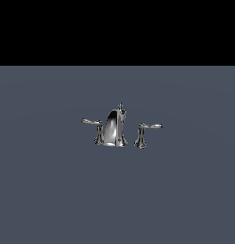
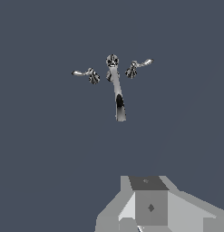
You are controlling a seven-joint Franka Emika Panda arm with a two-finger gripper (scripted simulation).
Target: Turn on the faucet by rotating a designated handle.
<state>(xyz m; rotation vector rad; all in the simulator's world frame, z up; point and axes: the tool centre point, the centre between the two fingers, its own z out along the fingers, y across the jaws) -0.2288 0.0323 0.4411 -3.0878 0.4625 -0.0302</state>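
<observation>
Chrome faucet [image 1: 114,128] sits alone on a flat slate-grey surface [image 1: 52,190], and I'll place everything else relative to its spout [image 2: 119,97]. On the exterior view's left of the spout stands the handle [image 1: 94,127], a small flared post w/ a thin lever pointing away from the spout, base just beside the spout's flared foot. On the other side is the twin handle [image 1: 145,133], its lever pointing the opposite way, a bit further from the spout. A small top knob [image 1: 120,106] caps the spout. My gripper [image 2: 147,206] shows only in the wrist view, as pale grey blocky housing cut off by the frame edge, well apart from the faucet and touching nothing. Only one fingertip is in frame, so I can't tell if my jaws are wide or narrow. In the exterior view neither my arm nor my hand shows at all. Fine detail on the chrome is too small and glary to make out; the upper band of that view is plain black.
</observation>
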